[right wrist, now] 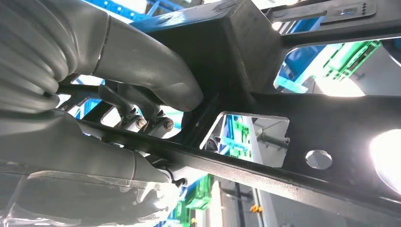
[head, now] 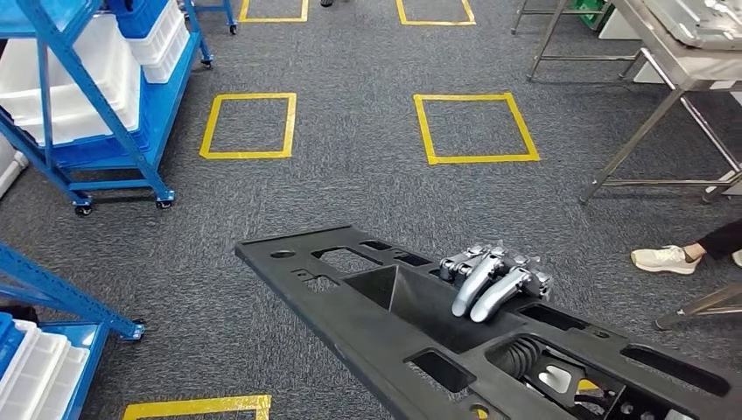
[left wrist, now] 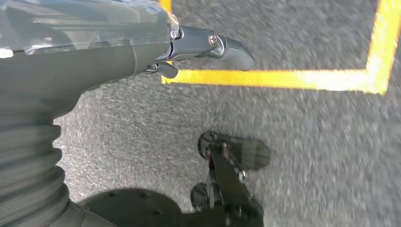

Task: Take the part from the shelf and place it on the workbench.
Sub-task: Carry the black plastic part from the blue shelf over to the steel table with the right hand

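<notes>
- I have the part (head: pixel 385 324), a long flat black panel with cut-outs, in my right hand (head: pixel 492 282). It is off the shelf and carried over the carpet, well short of the workbench (head: pixel 678 61).
- Right hand: fingers hooked over the panel's upper face at a recessed pocket. The right wrist view shows the thumb (right wrist: pixel 156 71) pressed against the underside beside the boxed pocket. I judge the hold firm but one-handed and off-centre.
- Left hand (left wrist: pixel 208 45): it hangs over the carpet by a strip of yellow tape (left wrist: pixel 283 78). Its fingers are spread; nothing shows in them.
- The workbench, a steel-legged table, stands ahead and to the right of the panel. A person's shoe (head: pixel 663 258) rests on the floor between the panel's right end and the workbench legs.
- The blue shelf (head: pixel 87 96) with white bins stands well to the left of the panel.
- Step in hand, as I judge it: carry to the workbench.
- To do it well, I would keep the panel level.
- I would turn right slowly, so the long free end swings clear of the workbench legs and the person.
- I would approach with the panel above the table top.
</notes>
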